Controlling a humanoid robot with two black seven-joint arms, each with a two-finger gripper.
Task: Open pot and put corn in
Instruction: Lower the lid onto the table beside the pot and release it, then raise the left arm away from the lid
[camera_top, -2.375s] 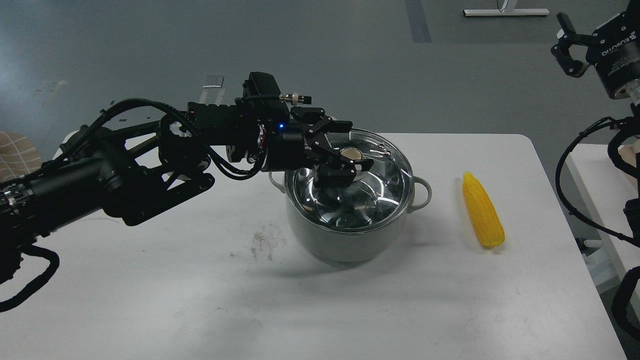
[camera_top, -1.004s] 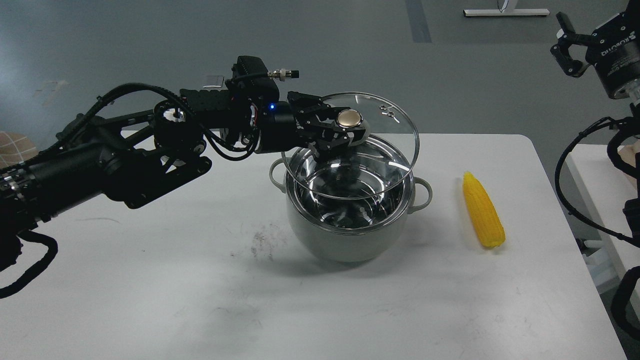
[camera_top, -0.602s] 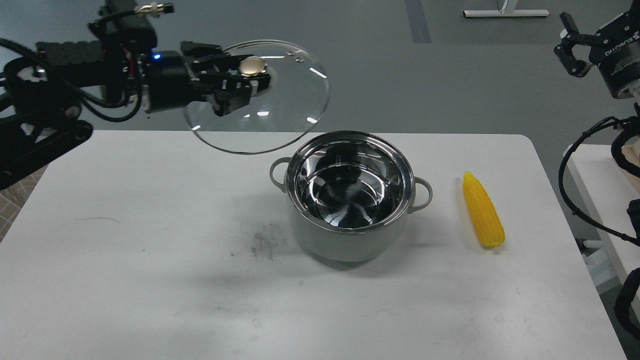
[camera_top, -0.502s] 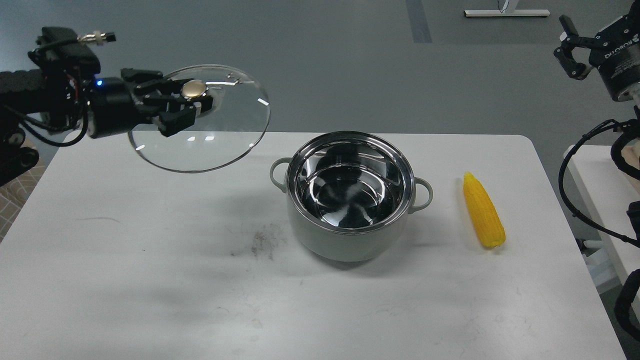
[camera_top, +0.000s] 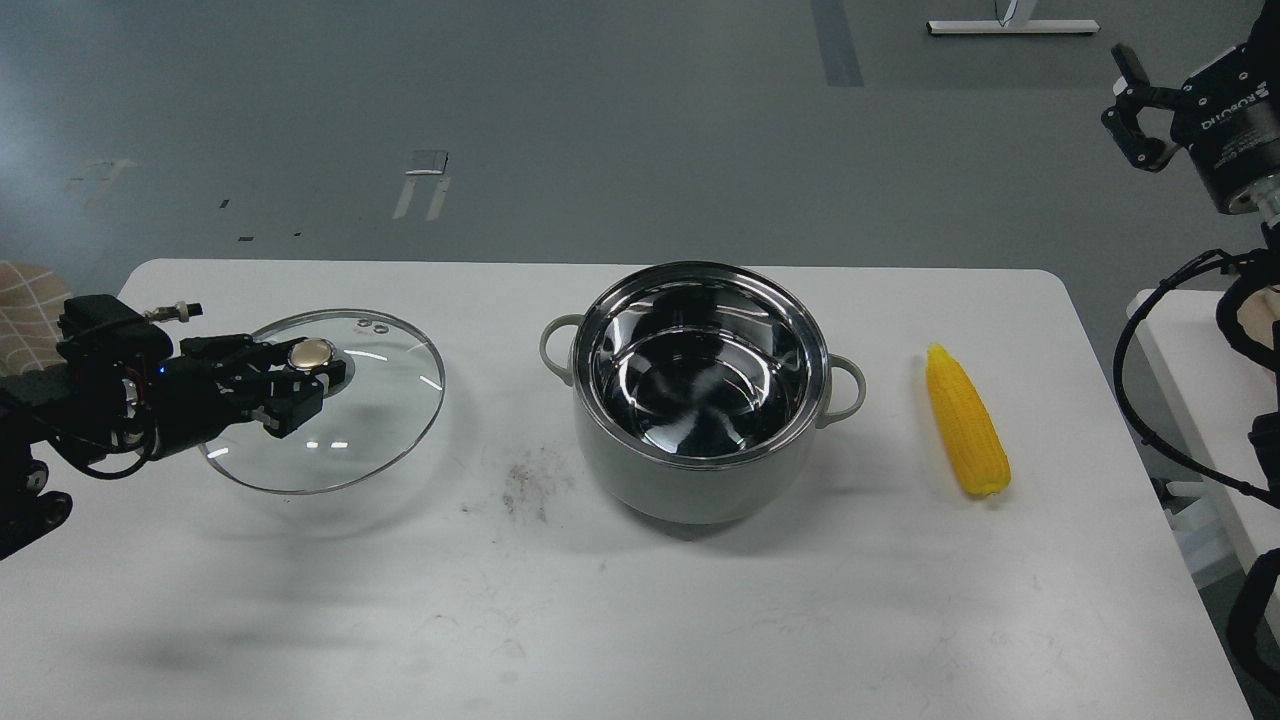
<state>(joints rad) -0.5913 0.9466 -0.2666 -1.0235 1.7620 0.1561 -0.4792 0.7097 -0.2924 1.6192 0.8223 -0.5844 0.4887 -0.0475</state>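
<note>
One open pot (camera_top: 700, 470), one corn (camera_top: 966, 420), one glass lid (camera_top: 385, 420) grasped by left gripper (camera_top: 300, 385); right gripper (camera_top: 1135, 110) fingers unclear.

The left arm enters from the nine o'clock edge, reaching low toward three o'clock; the left gripper (camera_top: 305, 378) has its fingers clamped on a lid knob (camera_top: 312, 352). The right gripper (camera_top: 1135, 110) hangs raised at the one o'clock corner, fingers spread, holding nothing.
</note>
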